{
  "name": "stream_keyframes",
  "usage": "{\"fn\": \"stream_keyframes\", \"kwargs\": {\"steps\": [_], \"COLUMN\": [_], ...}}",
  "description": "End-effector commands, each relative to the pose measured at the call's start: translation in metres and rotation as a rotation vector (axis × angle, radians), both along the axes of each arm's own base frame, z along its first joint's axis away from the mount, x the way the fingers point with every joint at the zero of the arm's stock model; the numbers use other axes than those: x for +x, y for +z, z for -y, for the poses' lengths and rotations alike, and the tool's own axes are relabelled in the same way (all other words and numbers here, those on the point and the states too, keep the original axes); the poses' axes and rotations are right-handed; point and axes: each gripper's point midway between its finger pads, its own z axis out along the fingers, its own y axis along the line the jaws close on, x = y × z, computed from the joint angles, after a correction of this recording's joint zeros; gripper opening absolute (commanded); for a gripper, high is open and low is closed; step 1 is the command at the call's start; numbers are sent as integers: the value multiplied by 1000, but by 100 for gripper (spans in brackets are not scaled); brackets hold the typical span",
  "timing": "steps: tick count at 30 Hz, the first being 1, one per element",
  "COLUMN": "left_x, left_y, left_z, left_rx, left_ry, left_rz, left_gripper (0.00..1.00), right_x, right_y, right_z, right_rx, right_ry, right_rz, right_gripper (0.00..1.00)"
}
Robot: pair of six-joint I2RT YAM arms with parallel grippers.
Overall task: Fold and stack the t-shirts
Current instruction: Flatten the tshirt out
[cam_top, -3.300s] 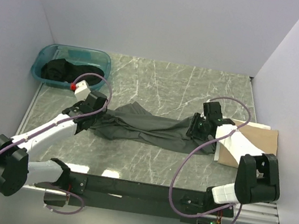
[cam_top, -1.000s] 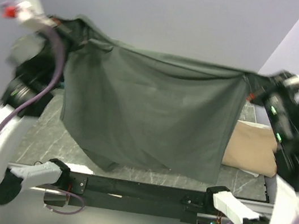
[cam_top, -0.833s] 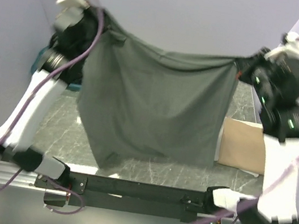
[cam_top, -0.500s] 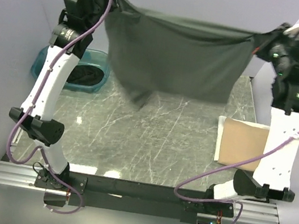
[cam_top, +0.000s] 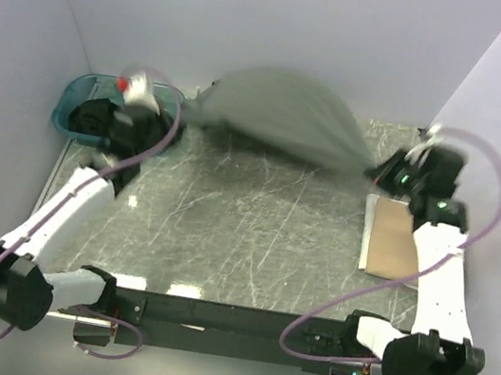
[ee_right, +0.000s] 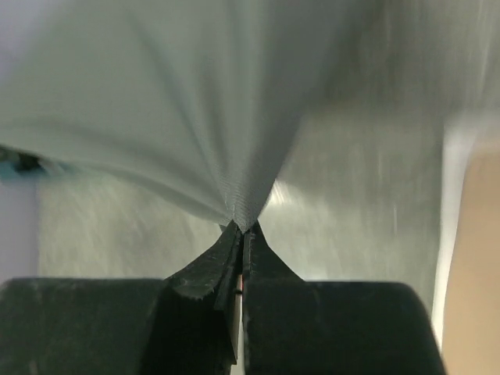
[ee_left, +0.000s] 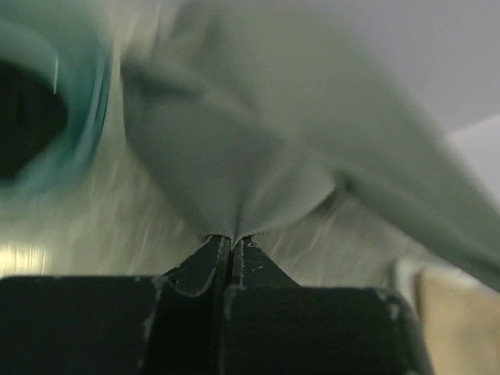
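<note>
Middle of table (cam_top: pixel 255 217): bare marble, open to pass.
Far edge: blurred grey t-shirt (cam_top: pixel 282 116) spans it, raised.
Far-left corner: teal tub (cam_top: pixel 64 108) blocks.
Right side: tan t-shirt (cam_top: pixel 394 240) lies flat.

The held t-shirt (cam_top: pixel 282 116) spans the far part of the table (cam_top: pixel 244 225) from side to side. One end is pinched in the left tool (cam_top: pixel 185 117) at far left and the other in the right tool (cam_top: pixel 376 173) at far right; blur hides whether it touches the table. Just left of the left tool, in the far left corner, stands the tub (cam_top: pixel 71 98) with a bundled t-shirt (cam_top: pixel 96 118) inside it. A folded t-shirt (cam_top: pixel 394 240) lies flat along the table's right edge, just nearer than the right tool, partly beneath the right arm and well apart from the tub.
</note>
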Motion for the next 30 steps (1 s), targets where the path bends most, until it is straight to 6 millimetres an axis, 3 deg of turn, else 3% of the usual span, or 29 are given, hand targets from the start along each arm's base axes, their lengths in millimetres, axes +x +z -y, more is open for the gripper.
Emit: {"fn": "stream_keyframes", "kwargs": {"steps": [1,2,3,4,5,6,7,8,9,10,12,15,18,22,30], "left_x": [-45,-59,-76,-87,-98,-113,-123,-130,-140,-144,-150,-154,-153,-150,-141], "left_y": [-119,-144,-180,-187,-197,-211,-213,-214,-216,-206,-198,-175,-165,-179,-225], "left_z": [11,7,-6,-10,-11,-17,-23,-26,-29,-30,-35,-44,-43,-33,-20], "left_rx": [-83,-72,-42,-64,-56,-30,-42,-42,-39,-69,-71,-99,-108,-98,-63], "left_ry": [-43,-17,47,76,71,81,106,122,140,147,170,216,212,163,135], "left_rz": [-277,-353,-436,-455,-477,-529,-539,-554,-581,-555,-537,-488,-463,-509,-628], "left_gripper": [1,1,1,2,10,22,43,75,92,99,100,99,100,99,99], "right_x": [-31,-39,-53,-66,-74,-88,-95,-99,-102,-106,-106,-106,-102,-99,-106], "right_y": [-64,-79,-111,-125,-140,-165,-172,-178,-183,-183,-178,-167,-154,-154,-193], "right_z": [-8,-9,-11,-11,-4,-2,0,1,1,4,18,29,32,15,-24], "right_rx": [58,62,59,52,29,37,40,42,53,41,-1,-29,-46,-41,-105], "right_ry": [4,4,14,11,-25,-67,-93,-110,-128,-145,-225,-286,-286,-191,-90], "right_rz": [-134,-170,-243,-286,-324,-395,-414,-424,-433,-443,-441,-410,-354,-333,-439], "right_gripper": [0,0,0,0,0,14,19,23,42,52,75,80,83,84,84]}}
